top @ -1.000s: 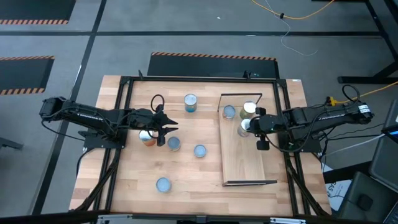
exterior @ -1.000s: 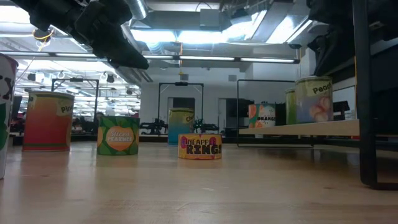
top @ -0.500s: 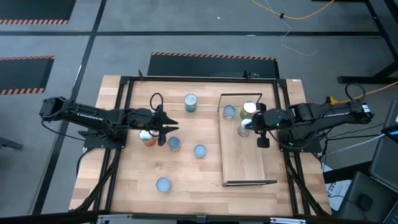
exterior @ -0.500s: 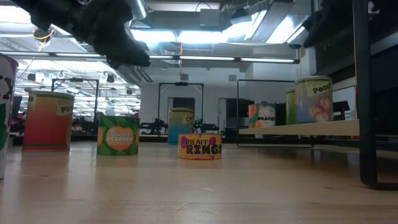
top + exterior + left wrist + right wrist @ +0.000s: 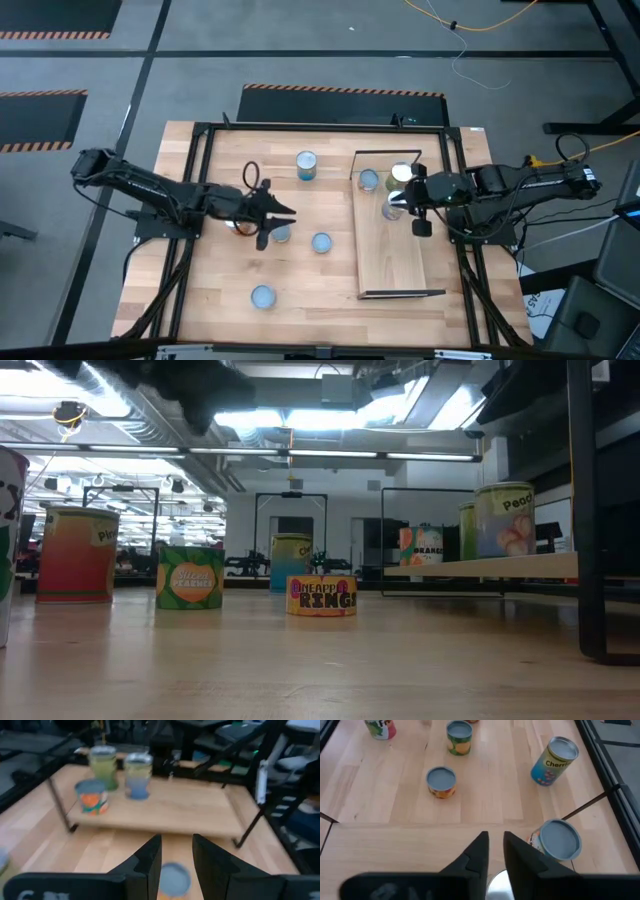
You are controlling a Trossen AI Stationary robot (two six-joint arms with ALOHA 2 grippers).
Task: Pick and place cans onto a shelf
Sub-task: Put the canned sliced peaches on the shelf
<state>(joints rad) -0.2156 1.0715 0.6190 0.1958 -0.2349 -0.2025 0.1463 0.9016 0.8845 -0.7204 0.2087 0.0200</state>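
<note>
With its fingers spread, the left end effector (image 5: 283,222) hovered high above close-set cans (image 5: 280,232) on the counter (image 5: 310,280), well clear of them, while the right end effector (image 5: 407,201), narrowly parted, hung over the shelf (image 5: 400,262).

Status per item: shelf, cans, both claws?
shelf: level, three cans at one end.
shelf cans: three, upright.
table cans: five, upright, not yet placed.
left claw: open, over one of the table cans.
right claw: open, over one of the shelf cans.
</note>
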